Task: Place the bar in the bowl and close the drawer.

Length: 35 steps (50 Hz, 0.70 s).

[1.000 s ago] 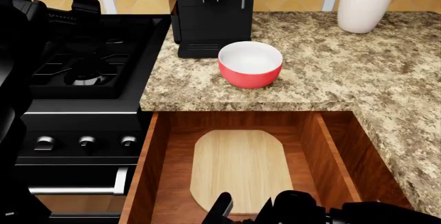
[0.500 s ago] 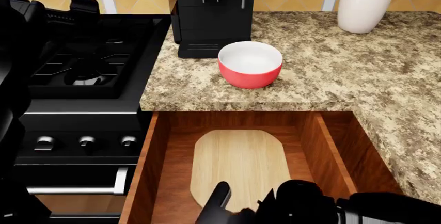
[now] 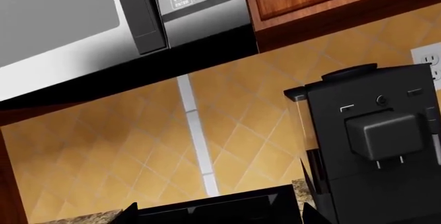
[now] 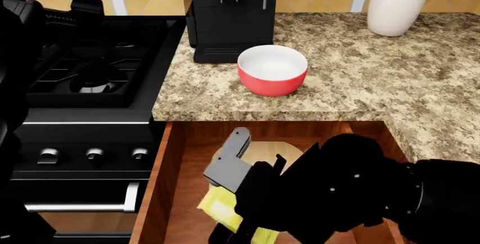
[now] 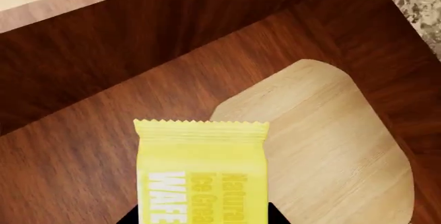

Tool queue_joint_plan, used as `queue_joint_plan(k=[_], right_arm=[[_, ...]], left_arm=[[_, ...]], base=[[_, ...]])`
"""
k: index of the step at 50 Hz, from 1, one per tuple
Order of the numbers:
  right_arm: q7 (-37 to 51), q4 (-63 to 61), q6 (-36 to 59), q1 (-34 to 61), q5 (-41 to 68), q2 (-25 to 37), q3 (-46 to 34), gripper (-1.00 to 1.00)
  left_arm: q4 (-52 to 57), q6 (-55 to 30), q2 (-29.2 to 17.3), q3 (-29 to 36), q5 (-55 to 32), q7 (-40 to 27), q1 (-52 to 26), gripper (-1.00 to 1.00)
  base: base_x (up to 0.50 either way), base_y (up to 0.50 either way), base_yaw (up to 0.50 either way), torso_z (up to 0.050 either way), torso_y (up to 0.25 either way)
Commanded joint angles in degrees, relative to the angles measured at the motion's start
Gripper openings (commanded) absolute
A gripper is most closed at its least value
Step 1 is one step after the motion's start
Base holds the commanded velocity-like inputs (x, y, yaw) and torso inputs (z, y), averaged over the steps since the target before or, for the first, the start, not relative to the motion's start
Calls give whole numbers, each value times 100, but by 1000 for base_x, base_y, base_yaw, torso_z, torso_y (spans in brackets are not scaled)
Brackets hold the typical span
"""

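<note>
The yellow-wrapped bar (image 5: 201, 172) is pinched around its middle in my right gripper (image 5: 201, 220), which is shut on it, with a black fingertip on each side. From the head view the bar (image 4: 220, 207) hangs above the open drawer (image 4: 155, 193), under my bulky right arm. The red bowl (image 4: 272, 69), white inside and holding nothing, stands on the granite counter just behind the drawer. My left gripper (image 3: 219, 219) is raised over the stove with its fingertips wide apart and nothing between them.
A pale wooden board (image 5: 331, 146) lies on the drawer floor, partly hidden by my arm (image 4: 352, 193). A black coffee machine (image 4: 231, 13) stands right behind the bowl. A white utensil jar (image 4: 395, 9) is at the back right. The stove (image 4: 90, 69) is to the left.
My right arm has come up and forward from the bottom edge, bringing the bar up out of the drawer. It now covers most of the board. The bowl has not moved.
</note>
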Motion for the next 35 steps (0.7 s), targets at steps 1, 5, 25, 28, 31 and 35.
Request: queue_joint_plan(k=[1, 5, 25, 28, 31, 35], right_arm=[[-296, 210, -84, 778, -89, 43, 530, -100], [-535, 492, -237, 955, -352, 42, 655, -100], [-1260, 2296, -1073, 1491, -1750, -360, 721, -100], [-1453, 2677, -1264, 1520, -1999, -505, 666, -100], [-1644, 3127, -1473, 1563, -2201, -689, 649, -100], [-1774, 3638, -1817, 1561, -2470, -900, 649, -100]], left_arm=[[136, -104, -27, -34, -48, 6, -11, 100], [324, -231, -56, -77, -105, 31, 28, 100], [1428, -1042, -192, -282, -399, 116, 133, 100], [1478, -1058, -188, -260, -410, 108, 140, 100], [1518, -1083, -182, -253, -427, 108, 117, 100], [1583, -1109, -177, -253, -453, 112, 92, 100]], base=[[0, 0, 0, 0, 0], [0, 0, 0, 0, 0], [0, 0, 0, 0, 0], [0, 0, 0, 0, 0], [0, 0, 0, 0, 0], [0, 0, 0, 0, 0]])
